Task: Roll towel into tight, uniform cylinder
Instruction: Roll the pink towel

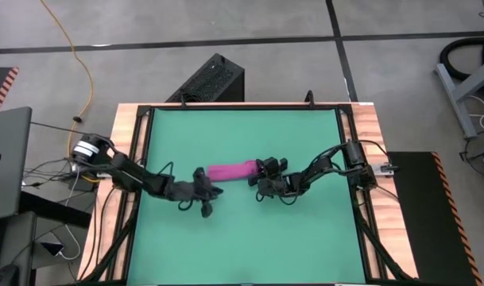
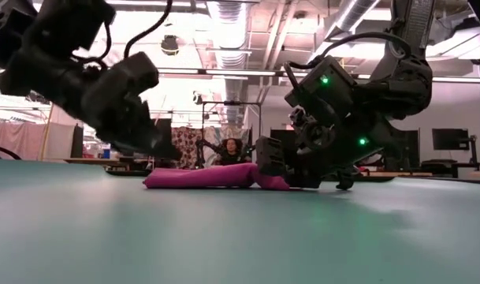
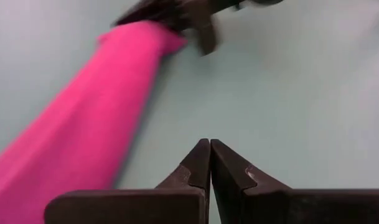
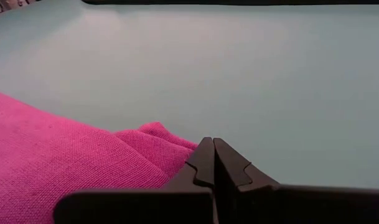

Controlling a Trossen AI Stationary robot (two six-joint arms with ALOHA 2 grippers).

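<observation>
The magenta towel (image 1: 230, 170) lies rolled as a short cylinder on the green mat (image 1: 249, 238), near the middle, its length running left to right. My right gripper (image 1: 256, 179) is shut, low on the mat at the roll's right end (image 2: 271, 182). My left gripper (image 1: 214, 191) is shut with nothing between its fingers. It hangs above the mat just near of the roll's left end and clear of the towel (image 3: 83, 124). The low view shows it raised off the mat (image 2: 157, 142). My right gripper touches the roll's right end (image 4: 155, 134) with the outer side of one shut finger (image 4: 198, 163). No cloth shows between the fingers. The fingers come from the table's right, slanting down. The roll lies flat on the mat.
A black frame and wooden boards (image 1: 130, 159) border the mat. A black box (image 1: 214, 79) stands beyond the far edge, a laptop (image 1: 7, 159) and cables to the left. A person (image 2: 232, 150) shows in the room behind. Bare mat lies near and far of the roll.
</observation>
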